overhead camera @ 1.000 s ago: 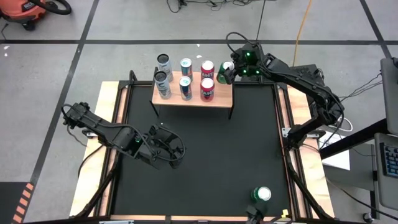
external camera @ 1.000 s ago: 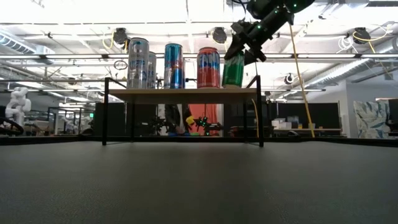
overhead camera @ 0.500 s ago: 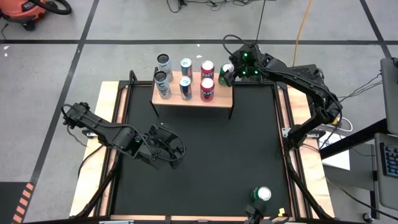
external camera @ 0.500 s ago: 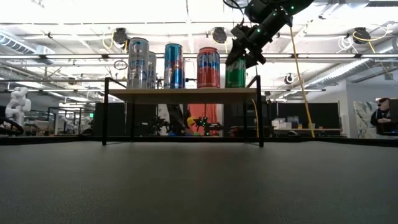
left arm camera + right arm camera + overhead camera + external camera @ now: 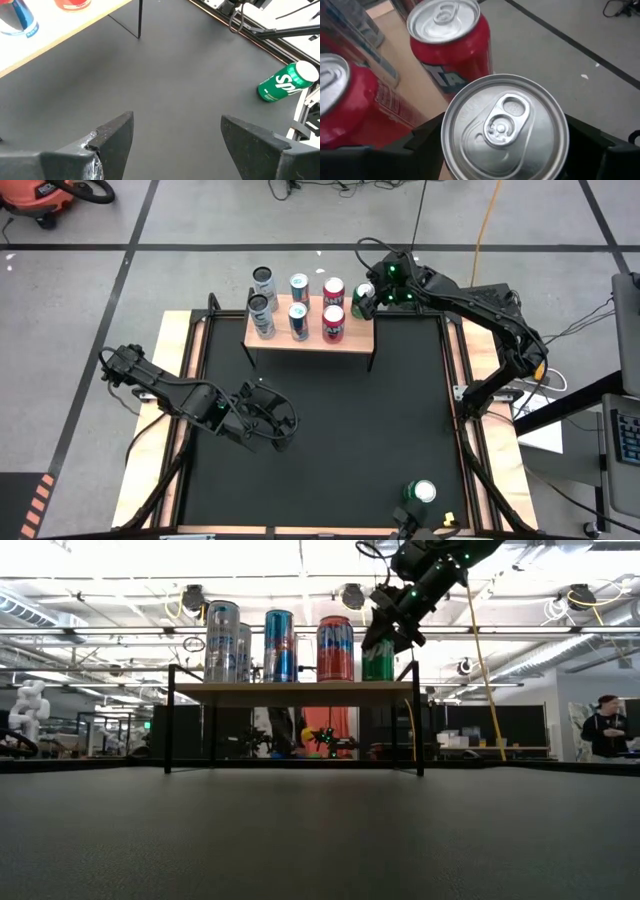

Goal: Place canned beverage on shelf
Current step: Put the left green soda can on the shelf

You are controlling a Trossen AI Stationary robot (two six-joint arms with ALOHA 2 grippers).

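Right gripper [image 5: 372, 298] clamps green can [image 5: 363, 296] at shelf [image 5: 310, 335] back right corner. We judge can rigid, slick, thin-walled: grip mid-body. Left gripper [image 5: 262, 418] wide, empty, over table.

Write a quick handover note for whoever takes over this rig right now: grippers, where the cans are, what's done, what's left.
Right gripper: closed on the green can, at the shelf's right end beside the red cans.
Left gripper: open, empty, low over the mat.
Done: six cans stand on the shelf.
Left: release the green can; another green can lies on the mat's near right edge.
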